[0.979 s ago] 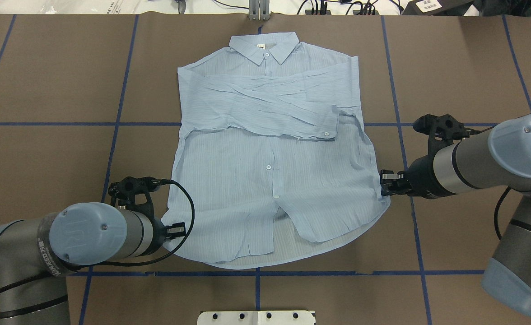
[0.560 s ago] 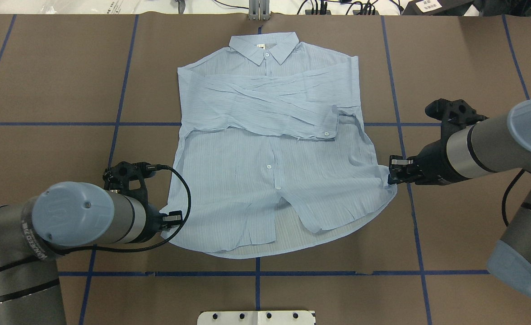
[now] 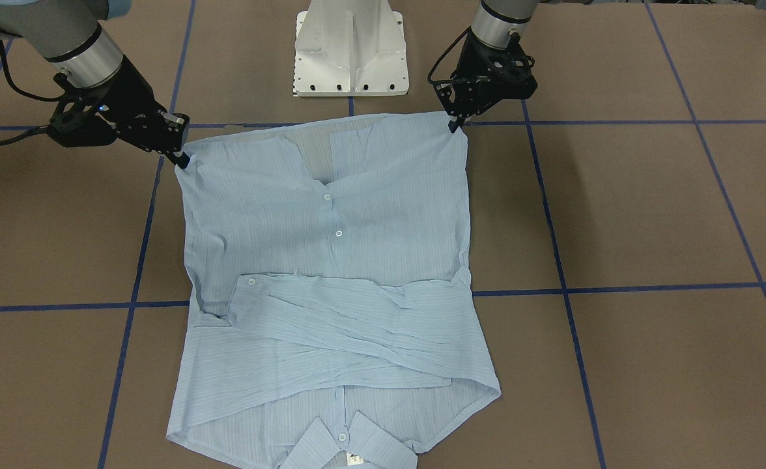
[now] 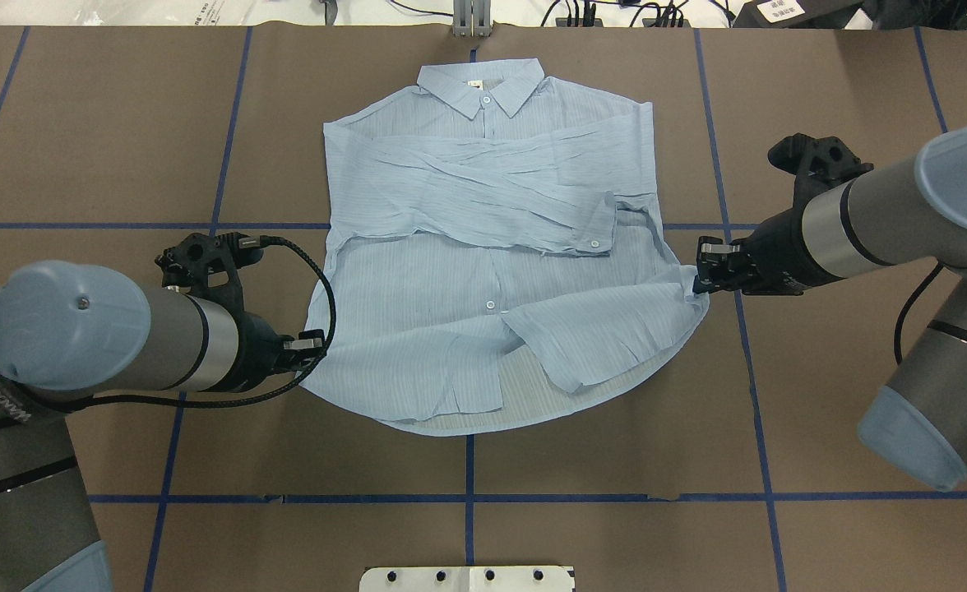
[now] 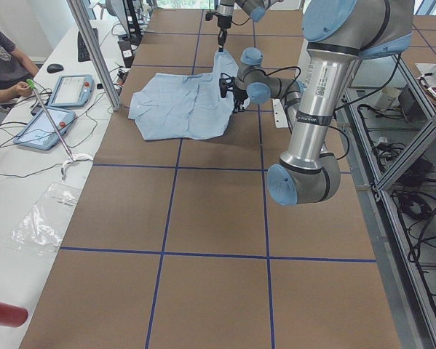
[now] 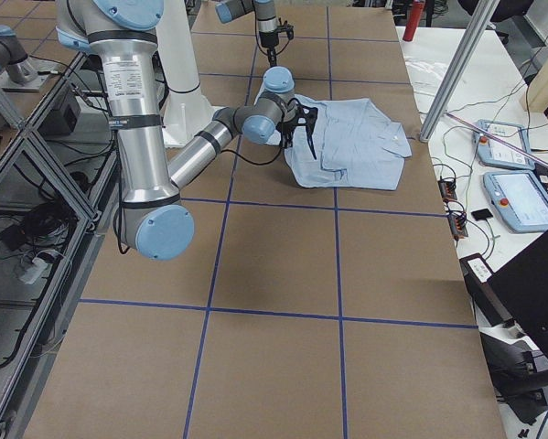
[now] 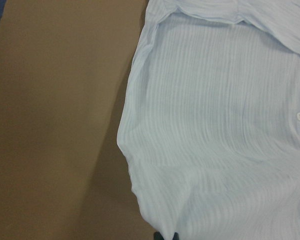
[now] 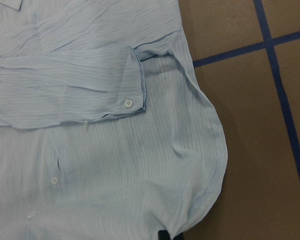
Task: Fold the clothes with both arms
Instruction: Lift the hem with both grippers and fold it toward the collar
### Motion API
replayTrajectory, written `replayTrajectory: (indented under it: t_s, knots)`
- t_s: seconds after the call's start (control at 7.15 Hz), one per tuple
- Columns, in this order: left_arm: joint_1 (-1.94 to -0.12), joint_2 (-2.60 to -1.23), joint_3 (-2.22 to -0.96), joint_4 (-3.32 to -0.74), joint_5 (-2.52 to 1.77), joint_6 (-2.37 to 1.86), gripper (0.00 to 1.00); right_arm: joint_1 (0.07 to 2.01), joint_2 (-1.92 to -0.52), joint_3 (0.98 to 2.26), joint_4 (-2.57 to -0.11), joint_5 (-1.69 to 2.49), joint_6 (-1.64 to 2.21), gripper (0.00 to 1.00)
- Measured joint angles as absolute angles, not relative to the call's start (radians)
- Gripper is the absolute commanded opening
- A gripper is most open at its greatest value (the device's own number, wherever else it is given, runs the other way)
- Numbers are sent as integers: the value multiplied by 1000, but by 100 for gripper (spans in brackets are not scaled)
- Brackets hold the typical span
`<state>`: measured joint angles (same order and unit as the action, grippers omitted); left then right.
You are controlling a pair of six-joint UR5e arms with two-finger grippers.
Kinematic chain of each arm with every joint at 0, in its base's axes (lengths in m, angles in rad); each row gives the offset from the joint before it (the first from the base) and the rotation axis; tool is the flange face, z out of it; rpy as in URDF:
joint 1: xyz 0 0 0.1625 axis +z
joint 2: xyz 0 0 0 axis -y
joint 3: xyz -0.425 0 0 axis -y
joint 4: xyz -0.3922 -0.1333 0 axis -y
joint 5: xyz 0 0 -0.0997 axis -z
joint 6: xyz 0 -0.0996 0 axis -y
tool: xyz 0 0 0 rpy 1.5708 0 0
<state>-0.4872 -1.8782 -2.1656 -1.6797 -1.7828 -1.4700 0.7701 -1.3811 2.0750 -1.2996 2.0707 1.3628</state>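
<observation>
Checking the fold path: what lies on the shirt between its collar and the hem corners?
In the overhead view, both sleeves lie folded across the shirt, overlapping, just below the collar.

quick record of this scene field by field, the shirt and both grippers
shirt: lying on the table, front up, collar at the far side
sleeves: both folded across the chest
left gripper: shut on the hem's left corner
right gripper: shut on the hem's right corner
hem: stretched between the two grippers
</observation>
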Motion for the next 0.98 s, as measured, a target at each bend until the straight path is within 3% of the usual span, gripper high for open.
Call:
replayTrajectory:
  t_s: [0.42,0.98]
  knots:
    - [-594,-1883,-2051,-1868,-1811,-1472,0,853,-1269,1966,-1301,2070,1366,0]
    - [-719,-1986,-1801,-2075,-1860,-1471,0,952,-1058,1681,-1298,2071,1359,0]
